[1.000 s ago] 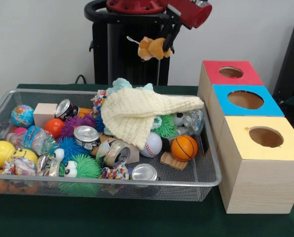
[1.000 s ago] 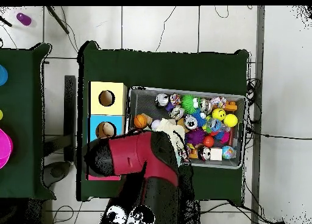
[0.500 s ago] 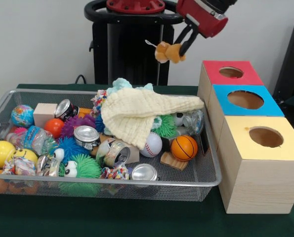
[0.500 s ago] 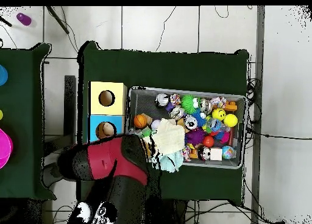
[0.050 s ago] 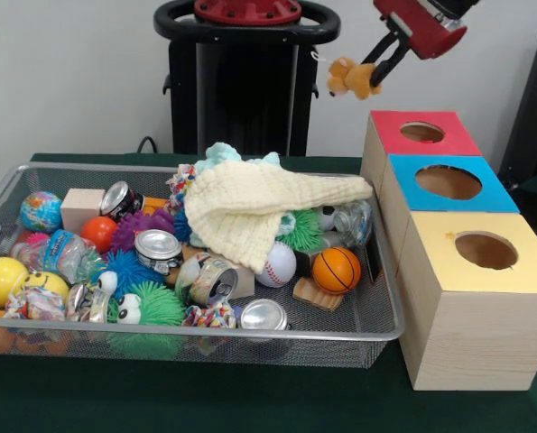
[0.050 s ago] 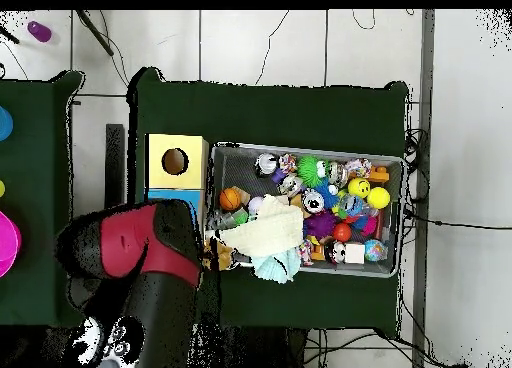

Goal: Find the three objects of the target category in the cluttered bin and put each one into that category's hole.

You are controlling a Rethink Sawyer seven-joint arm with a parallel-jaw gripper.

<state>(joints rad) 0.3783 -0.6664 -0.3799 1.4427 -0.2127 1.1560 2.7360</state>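
Observation:
My gripper (image 5: 370, 78) hangs high above the table's far side, shut on a small tan plush toy (image 5: 347, 77) that dangles to the left of the red-topped box (image 5: 387, 135). That box's round hole (image 5: 421, 132) lies to the right and below the toy. A blue-topped box (image 5: 449, 181) and a yellow-topped box (image 5: 486, 250) follow in a row toward the front. In the overhead view the red arm (image 6: 140, 249) covers the red box and most of the blue one, and the plush toy (image 6: 216, 254) peeks out beside the bin.
The wire mesh bin (image 5: 390, 332) holds a cream cloth (image 5: 250, 203) draped over balls, cans, fuzzy toys and wooden blocks. A basketball (image 5: 337, 270) and a baseball (image 5: 277, 264) lie near the bin's right end. The yellow box (image 6: 175, 162) shows uncovered from above.
The gripper has carried the plush toy to the right in the front view, from over the bin's far edge toward the red box. Bin contents have not shifted.

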